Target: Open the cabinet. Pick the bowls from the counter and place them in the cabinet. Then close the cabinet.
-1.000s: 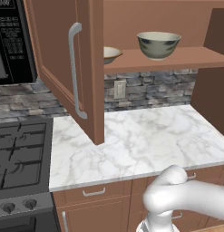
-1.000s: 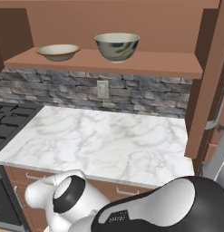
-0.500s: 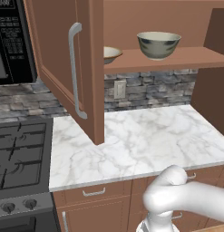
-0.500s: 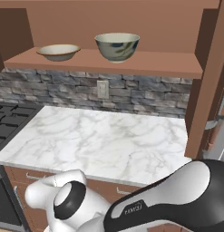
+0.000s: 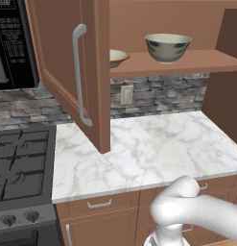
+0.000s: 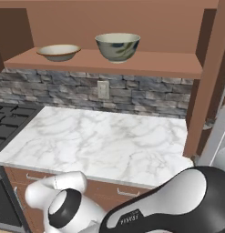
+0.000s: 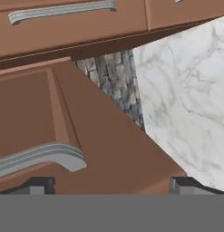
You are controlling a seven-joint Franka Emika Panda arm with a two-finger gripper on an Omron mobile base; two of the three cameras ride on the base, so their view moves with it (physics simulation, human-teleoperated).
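Hand view: open claw [image 7: 111, 185] straddles cabinet door [image 7: 109, 149] edge

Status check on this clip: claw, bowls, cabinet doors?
Claw open, empty, facing a door panel. Both bowls, cream and grey-green, on the cabinet shelf. Left door open; closing not done.

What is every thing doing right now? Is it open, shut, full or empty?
Cabinet: left door swung open, shelf showing.
Cream bowl: upright on the shelf, looks empty.
Green bowl: upright on the shelf, right of the cream one; inside hidden.
Counter: bare marble.
Gripper: open, holding nothing, close to a cabinet door.
Drawers: shut.
Microwave: shut.
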